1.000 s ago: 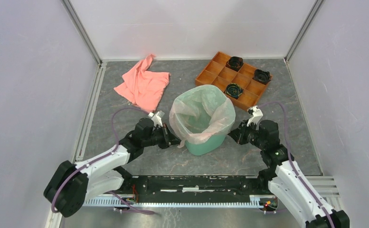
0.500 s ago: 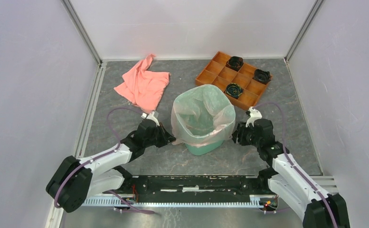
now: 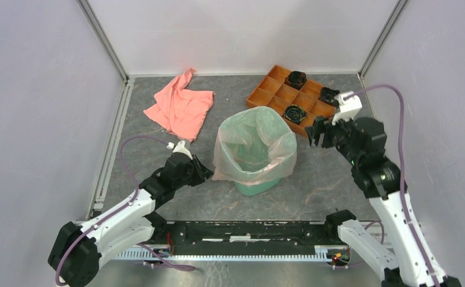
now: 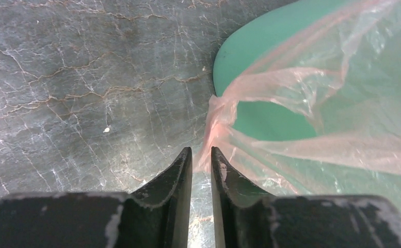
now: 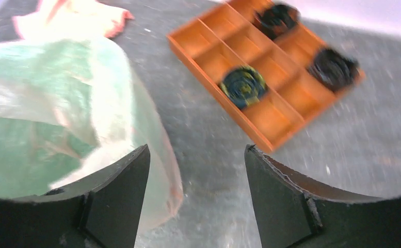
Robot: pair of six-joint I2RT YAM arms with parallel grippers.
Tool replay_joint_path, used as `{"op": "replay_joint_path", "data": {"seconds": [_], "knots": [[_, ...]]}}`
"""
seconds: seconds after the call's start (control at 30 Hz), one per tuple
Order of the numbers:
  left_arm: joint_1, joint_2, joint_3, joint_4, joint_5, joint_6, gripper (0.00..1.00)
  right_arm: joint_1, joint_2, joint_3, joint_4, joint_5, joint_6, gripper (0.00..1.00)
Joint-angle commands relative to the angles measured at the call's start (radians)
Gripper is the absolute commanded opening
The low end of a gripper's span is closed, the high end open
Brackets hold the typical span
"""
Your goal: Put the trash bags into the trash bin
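Barely bag (image 4: 317, 147) betw. L claw (image 4: 202, 151) tips

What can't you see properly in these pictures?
Inside bottom of the bin: top view, the bag covers it.
Whether the left gripper pinches the bag's corner: left wrist view, the film ends right at the nearly closed tips.
What the black round things in the tray are: right wrist view blurred, top view too small.

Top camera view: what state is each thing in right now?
trash bin: upright, lined
trash bag: open inside the bin, edge draped over the rim
left gripper: slightly open at the bag's corner
right gripper: open, empty
pink cloth: crumpled, lying loose
orange tray: three compartments filled
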Motion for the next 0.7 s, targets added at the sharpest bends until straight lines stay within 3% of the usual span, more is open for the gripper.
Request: {"op": "replay_joint_path", "data": {"seconds": [0.0,0.2,0.4,0.57,0.67], "knots": [[0.000,-0.046,0.051,-0.052,0.024,0.057,0.30,0.072,0.180,0.171,-0.018,-0.279,-0.167,0.72],[-0.001,-0.113,0.034,-0.076,0.048,0.020,0.37,0.450,0.401,0.293,-0.010,-0.130,-0.166,0.69],[-0.001,-0.173,0.053,-0.094,0.102,0.006,0.55,0.507,0.622,0.333,-0.170,0.049,-0.202,0.55],[-0.002,-0.163,0.067,-0.060,0.159,-0.012,0.57,0.507,0.710,0.330,-0.184,0.051,-0.242,0.36],[-0.001,-0.151,0.075,-0.043,0.182,-0.016,0.59,0.507,0.784,0.324,-0.205,-0.007,-0.263,0.30]]}}
